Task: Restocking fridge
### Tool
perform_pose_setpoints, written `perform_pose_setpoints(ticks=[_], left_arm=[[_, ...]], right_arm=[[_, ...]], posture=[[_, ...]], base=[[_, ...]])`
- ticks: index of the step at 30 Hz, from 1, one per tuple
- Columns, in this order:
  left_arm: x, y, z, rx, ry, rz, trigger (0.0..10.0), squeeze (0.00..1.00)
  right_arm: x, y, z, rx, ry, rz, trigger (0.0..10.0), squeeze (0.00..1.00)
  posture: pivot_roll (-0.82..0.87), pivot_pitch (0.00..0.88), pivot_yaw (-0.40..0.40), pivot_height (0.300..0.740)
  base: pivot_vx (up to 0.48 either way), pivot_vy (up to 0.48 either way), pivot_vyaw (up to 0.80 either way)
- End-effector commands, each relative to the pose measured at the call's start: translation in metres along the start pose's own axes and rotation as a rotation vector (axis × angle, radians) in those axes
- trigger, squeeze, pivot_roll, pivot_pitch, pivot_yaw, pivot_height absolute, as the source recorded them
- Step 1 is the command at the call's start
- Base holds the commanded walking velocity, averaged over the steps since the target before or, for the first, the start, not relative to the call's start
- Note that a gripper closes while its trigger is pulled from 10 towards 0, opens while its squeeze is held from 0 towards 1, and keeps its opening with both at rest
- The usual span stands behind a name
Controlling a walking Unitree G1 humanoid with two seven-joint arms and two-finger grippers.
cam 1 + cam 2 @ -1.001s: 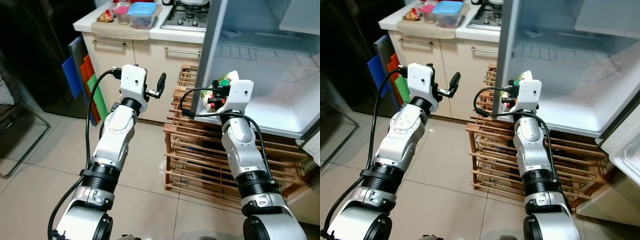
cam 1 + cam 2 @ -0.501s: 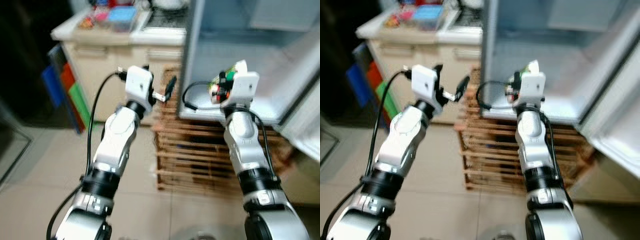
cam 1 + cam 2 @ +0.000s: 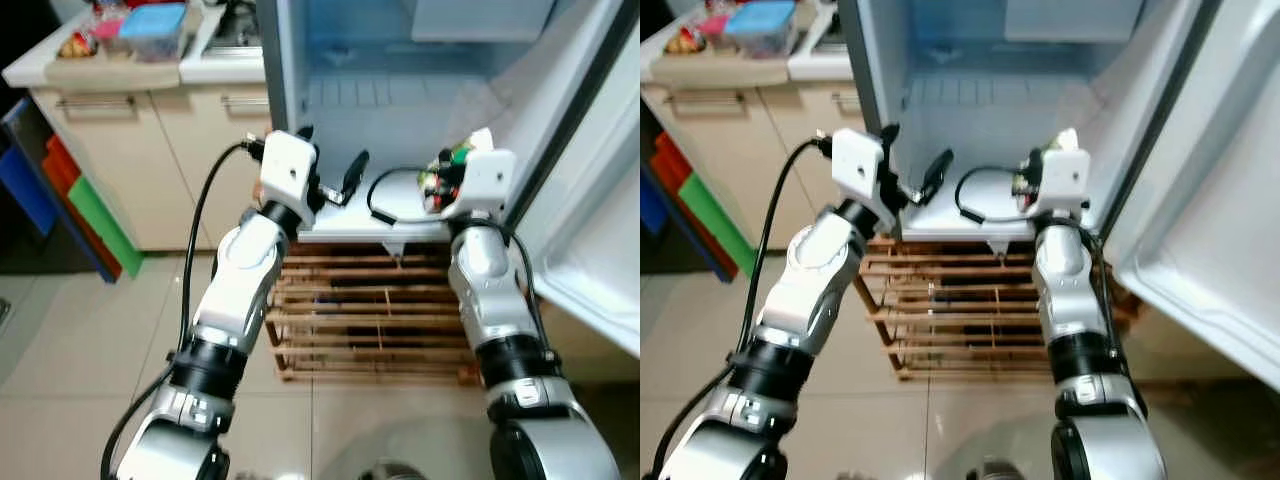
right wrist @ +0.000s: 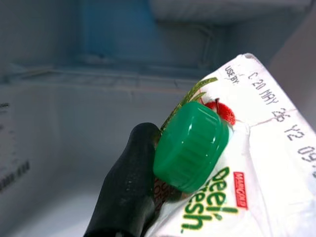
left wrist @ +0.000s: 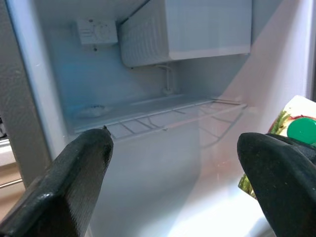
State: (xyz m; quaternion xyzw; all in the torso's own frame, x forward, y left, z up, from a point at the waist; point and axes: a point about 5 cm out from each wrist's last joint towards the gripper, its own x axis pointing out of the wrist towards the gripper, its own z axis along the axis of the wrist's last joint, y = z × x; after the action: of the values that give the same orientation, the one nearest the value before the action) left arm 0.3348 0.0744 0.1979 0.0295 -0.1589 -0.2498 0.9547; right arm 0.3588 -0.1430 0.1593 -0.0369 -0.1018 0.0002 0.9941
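Fridge: a pale blue-white open fridge [image 3: 400, 110] is seen straight ahead, its white door [image 3: 600, 250] swung out on the robot's right; a white wire shelf [image 5: 163, 116] runs across the inside, under a white box-shaped compartment [image 5: 197, 27].
Kitchen counter: a cream cabinet with a white top [image 3: 130, 75] is set to the left of the fridge; a blue-lidded plastic box [image 3: 150, 20] and other small items, too blurred to name, are carried on it.
Wooden rack: a slatted light-wood rack [image 3: 350, 310] is placed on the tiled floor directly under the fridge's lower edge.
Coloured boards: blue, red and green flat boards [image 3: 70, 200] are leaned against the cabinet side.
Left gripper: the left gripper [image 3: 335, 190] is raised at the fridge's left front edge; in the left wrist view its two black fingers [image 5: 74, 182] are spread wide apart with nothing between them, pointed into the fridge.
Right gripper: the right gripper [image 3: 440, 180] is raised at the fridge's lower front edge, to the right of the left gripper; it is clamped on the carton, one black finger [image 4: 128, 192] being pressed against the carton just beside the cap.
Juice carton: a white juice carton with green lettering and a red fruit picture [image 4: 242, 168] is held in the right gripper at the fridge opening, above its floor; its round green screw cap [image 4: 190, 145] is turned toward the wrist camera.
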Motion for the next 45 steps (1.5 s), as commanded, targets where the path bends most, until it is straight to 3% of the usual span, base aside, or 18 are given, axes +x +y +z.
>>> perform_pose_setpoints(ticks=[1,8,13,15,20,22,24,25,29,30,32,33,36,39,42,44,45], left_arm=[[0.000,0.001,0.001,-0.005,-0.007,0.007,10.0,0.00],[0.001,0.005,0.003,-0.015,-0.013,0.036,10.0,0.00],[0.000,0.000,0.008,-0.025,-0.051,-0.001,10.0,0.00],[-0.002,-0.005,0.018,0.011,-0.100,-0.058,10.0,0.00],[-0.026,-0.002,0.010,-0.022,-0.040,-0.118,10.0,0.00],[-0.051,-0.005,-0.023,0.101,0.075,-0.294,10.0,0.00],[-0.060,0.013,-0.049,0.230,0.171,-0.265,10.0,0.00],[-0.059,0.020,-0.052,0.230,0.172,-0.220,10.0,0.00],[-0.055,0.030,-0.045,0.048,0.059,0.035,9.7,0.00],[-0.058,0.026,-0.049,0.038,0.069,0.044,9.0,0.00],[-0.064,0.018,-0.059,0.036,0.111,0.030,9.0,0.00],[-0.065,0.017,-0.063,0.017,0.126,0.037,10.0,0.00],[-0.065,0.022,-0.071,-0.026,0.142,0.076,10.0,0.00],[-0.058,0.019,-0.065,-0.004,0.107,0.053,10.0,0.00],[-0.056,0.020,-0.058,-0.009,0.071,0.060,10.0,0.00],[-0.053,0.019,-0.046,0.001,0.020,0.056,10.0,0.00],[-0.049,0.017,-0.042,0.010,0.000,0.038,10.0,0.00]], right_arm=[[0.003,-0.001,0.006,-0.007,-0.026,-0.003,10.0,0.00],[0.002,-0.001,0.007,-0.003,-0.038,0.002,10.0,0.00],[0.003,-0.002,0.014,-0.001,-0.079,-0.011,10.0,0.00],[0.003,0.000,0.023,-0.022,-0.128,0.002,10.0,0.00],[0.001,-0.002,0.027,-0.030,-0.144,0.005,10.0,0.00],[0.002,-0.004,0.021,-0.037,-0.121,0.007,10.0,0.00],[0.009,-0.007,0.020,-0.040,-0.107,0.001,10.0,0.00],[0.012,-0.008,0.021,-0.039,-0.106,-0.004,10.0,0.00],[0.024,-0.005,0.036,-0.050,-0.152,0.013,10.0,0.00],[0.027,-0.004,0.039,-0.049,-0.159,0.014,10.0,0.00],[0.031,-0.003,0.042,-0.042,-0.161,0.011,10.0,0.00],[0.033,-0.001,0.044,-0.038,-0.164,0.012,10.0,0.00],[0.039,0.007,0.050,-0.024,-0.182,0.026,10.0,0.00],[0.044,0.015,0.058,0.028,-0.195,0.041,10.0,0.00],[0.047,0.017,0.062,0.145,-0.173,0.027,10.0,0.00],[0.047,0.026,0.077,0.203,-0.213,0.059,10.0,0.00],[0.044,0.038,0.083,0.194,-0.228,0.126,10.0,0.00]], posture=[[-0.24,0.000,0.047,0.740],[-0.24,0.000,0.044,0.740],[-0.24,0.000,0.045,0.740],[-0.24,0.000,0.048,0.740],[-0.25,0.000,0.049,0.740],[-0.22,0.002,0.035,0.740],[-0.23,0.000,0.035,0.740],[-0.23,0.000,0.035,0.740],[-0.23,0.000,0.040,0.740],[-0.23,0.000,0.039,0.740],[-0.23,0.000,0.037,0.740],[-0.23,0.000,0.036,0.740],[-0.22,0.000,0.029,0.740],[-0.21,0.000,0.031,0.740],[-0.21,0.000,0.029,0.740],[-0.21,0.000,0.030,0.740],[-0.22,0.000,0.032,0.740]], base=[[0.292,-0.379,0.00],[0.042,-0.054,0.00],[0.000,0.000,0.00],[0.000,0.000,0.00],[0.000,0.000,0.00],[0.000,0.000,0.00],[0.000,0.000,0.00],[0.000,0.000,0.00],[0.000,0.000,0.00],[0.000,0.000,0.00],[0.000,0.000,0.00],[0.000,0.000,0.00],[0.000,0.000,0.00],[0.085,0.000,0.00],[0.398,-0.255,0.00],[0.428,0.000,0.00],[0.450,0.000,0.00]])
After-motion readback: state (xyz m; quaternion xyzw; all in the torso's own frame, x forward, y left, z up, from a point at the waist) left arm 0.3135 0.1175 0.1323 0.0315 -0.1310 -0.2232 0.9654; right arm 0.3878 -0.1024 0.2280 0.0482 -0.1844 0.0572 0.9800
